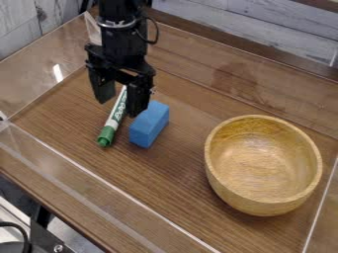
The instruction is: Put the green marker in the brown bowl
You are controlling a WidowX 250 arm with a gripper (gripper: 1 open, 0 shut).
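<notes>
The green marker [113, 121] lies flat on the wooden table, white barrel with green lettering, its dark green cap pointing toward the front left. My gripper [121, 94] is open and hangs directly over the marker's upper end, one black finger on each side of the barrel. Nothing is held between the fingers. The brown bowl [264, 163], wide and light wooden, stands empty at the right front of the table, well apart from the marker.
A blue rectangular block [149, 124] lies just right of the marker, close to my right finger. Clear plastic walls [79, 168] border the table on the front and left. A wooden plank wall runs along the back.
</notes>
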